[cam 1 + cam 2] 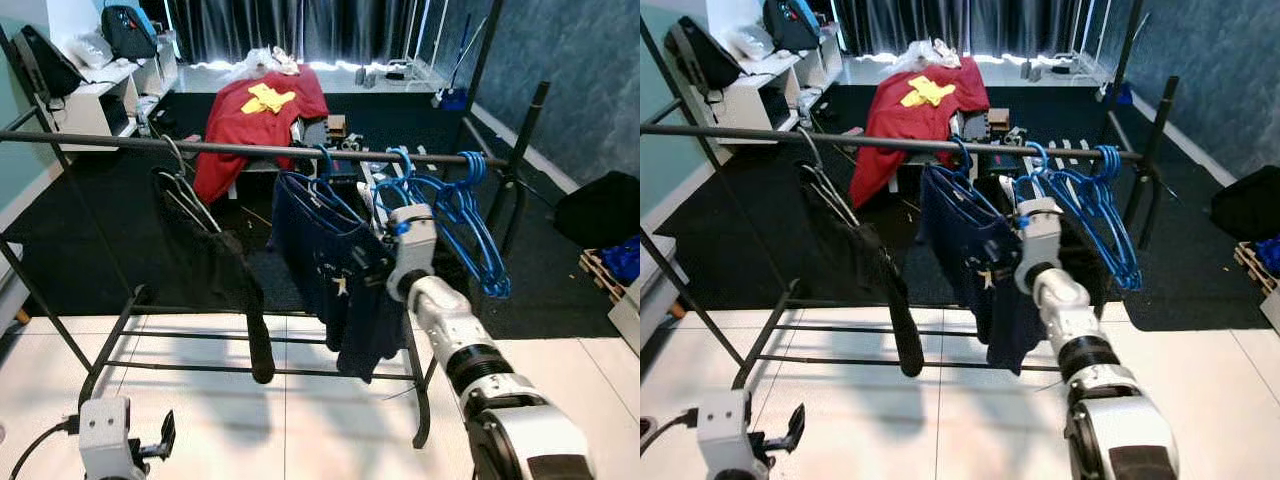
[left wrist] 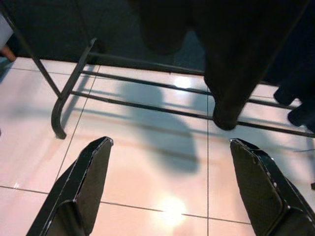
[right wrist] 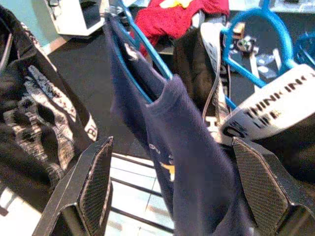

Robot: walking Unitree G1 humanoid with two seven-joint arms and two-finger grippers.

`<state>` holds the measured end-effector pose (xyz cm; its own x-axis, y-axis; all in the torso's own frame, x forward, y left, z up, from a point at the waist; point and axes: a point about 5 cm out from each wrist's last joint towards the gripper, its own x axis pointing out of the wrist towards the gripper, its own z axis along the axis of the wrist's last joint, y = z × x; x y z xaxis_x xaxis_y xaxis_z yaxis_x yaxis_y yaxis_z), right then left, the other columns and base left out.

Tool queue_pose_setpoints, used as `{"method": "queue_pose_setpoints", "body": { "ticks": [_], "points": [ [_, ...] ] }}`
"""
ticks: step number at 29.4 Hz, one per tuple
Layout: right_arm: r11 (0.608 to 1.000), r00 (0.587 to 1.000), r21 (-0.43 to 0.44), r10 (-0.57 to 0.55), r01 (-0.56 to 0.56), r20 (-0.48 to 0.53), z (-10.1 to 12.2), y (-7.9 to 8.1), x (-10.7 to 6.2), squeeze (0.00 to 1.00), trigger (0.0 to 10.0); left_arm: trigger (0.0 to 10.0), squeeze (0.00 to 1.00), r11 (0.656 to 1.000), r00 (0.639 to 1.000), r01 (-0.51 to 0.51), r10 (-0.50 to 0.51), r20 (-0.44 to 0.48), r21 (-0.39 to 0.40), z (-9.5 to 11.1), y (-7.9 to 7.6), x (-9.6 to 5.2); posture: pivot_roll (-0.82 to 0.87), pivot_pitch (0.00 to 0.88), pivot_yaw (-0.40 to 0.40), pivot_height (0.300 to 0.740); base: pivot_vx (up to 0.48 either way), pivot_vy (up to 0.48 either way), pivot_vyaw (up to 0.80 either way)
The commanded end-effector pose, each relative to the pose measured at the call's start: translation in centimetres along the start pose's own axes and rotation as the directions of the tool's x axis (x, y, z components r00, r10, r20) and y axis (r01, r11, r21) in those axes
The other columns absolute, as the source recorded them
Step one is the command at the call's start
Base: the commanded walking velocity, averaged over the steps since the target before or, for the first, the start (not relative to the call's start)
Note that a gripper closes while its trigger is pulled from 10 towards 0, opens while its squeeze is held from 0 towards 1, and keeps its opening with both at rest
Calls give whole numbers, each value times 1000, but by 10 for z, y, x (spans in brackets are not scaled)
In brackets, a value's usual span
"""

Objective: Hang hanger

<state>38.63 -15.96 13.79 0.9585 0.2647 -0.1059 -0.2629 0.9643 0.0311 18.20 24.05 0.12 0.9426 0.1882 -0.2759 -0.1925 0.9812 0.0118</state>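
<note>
A black rail (image 1: 250, 149) spans the clothes rack. On it hang a black garment (image 1: 205, 255) on a thin hanger, a navy shirt (image 1: 335, 275) on a blue hanger (image 1: 318, 190), and several bare blue hangers (image 1: 465, 215) bunched at the right end. My right arm is raised to the rack. The right gripper (image 3: 172, 142) is open, with the navy shirt's shoulder and the blue hanger (image 3: 140, 54) ahead of its spread fingers (image 3: 96, 182). My left gripper (image 2: 170, 142) hangs low over the white tile floor, open and holding nothing.
The rack's base bars (image 1: 250, 370) cross the tiles just ahead. Beyond the rack are a dark carpet, a red cloth (image 1: 255, 115) over furniture, a white shelf unit (image 1: 95, 95) at the left, and a black bag (image 1: 605, 210) and pallet (image 1: 600, 270) at the right.
</note>
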Motion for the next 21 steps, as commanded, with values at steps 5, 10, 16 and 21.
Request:
{"method": "queue_pose_setpoints", "body": {
  "ticks": [5, 10, 16, 21],
  "points": [
    [999, 999, 45, 30, -29, -33, -11, -9, -5, 0, 10000, 10000, 0, 999, 1000, 16, -16, 6, 37, 2, 3, -4, 33, 56, -7, 740, 0, 0, 0],
    [995, 997, 60, 76, -76, -6, -8, -12, -7, 0, 10000, 10000, 0, 999, 1000, 11, -11, 1, 45, 2, 7, -6, 37, 61, -4, 740, 0, 0, 0],
    [977, 978, 67, 198, -202, 65, 4, -7, -6, 0, 10000, 10000, 0, 999, 1000, 8, -8, -8, 52, 1, 9, -10, 43, 67, 2, 740, 0, 0, 0],
    [968, 968, 24, 248, -249, 43, 8, -5, -4, 0, 10000, 10000, 0, 998, 1000, 12, -11, -17, 64, 2, 12, -14, 55, 94, 10, 740, 0, 0, 0]
  ]
}}
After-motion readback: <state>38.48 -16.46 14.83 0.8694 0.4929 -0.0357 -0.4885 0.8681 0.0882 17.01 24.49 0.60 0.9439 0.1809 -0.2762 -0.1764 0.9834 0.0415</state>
